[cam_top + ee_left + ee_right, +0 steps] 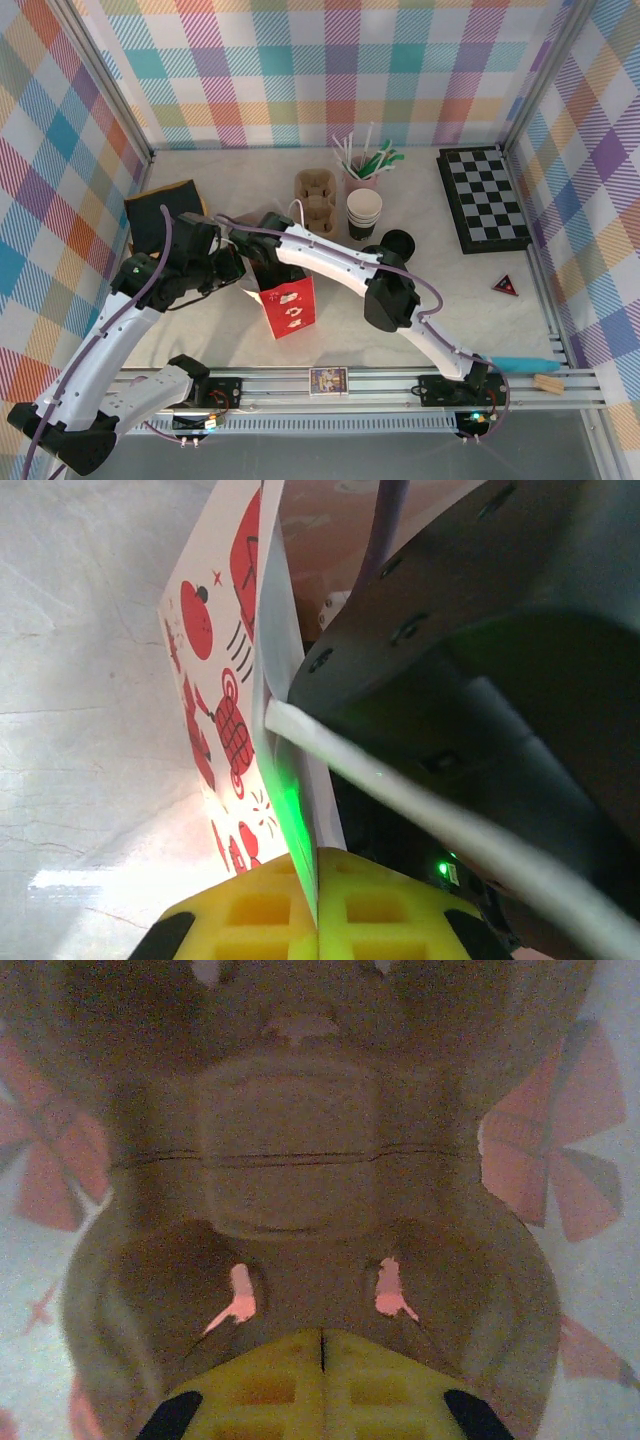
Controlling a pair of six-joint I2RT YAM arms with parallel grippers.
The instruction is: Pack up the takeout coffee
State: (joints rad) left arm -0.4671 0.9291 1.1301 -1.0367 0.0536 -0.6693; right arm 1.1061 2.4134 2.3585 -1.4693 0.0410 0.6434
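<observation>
A red-and-white printed paper bag (291, 308) stands upright in the middle of the table. My left gripper (318, 920) is shut on the bag's thin top edge (275, 710) and holds it from the left. My right arm (330, 255) reaches down into the bag's mouth. Inside, my right gripper (321, 1350) is shut, its yellow pads against the middle of a brown pulp cup carrier (290, 1140) on the bag's floor. I cannot tell whether the pads pinch the carrier. The takeout coffee is out of view.
Behind the bag stand another pulp carrier (315, 198), a stack of lidless white cups (364, 213), a loose black lid (397, 243) and a cup of straws (362, 165). A chessboard (483, 198) lies at the back right, a black and yellow pouch (160, 215) at the left.
</observation>
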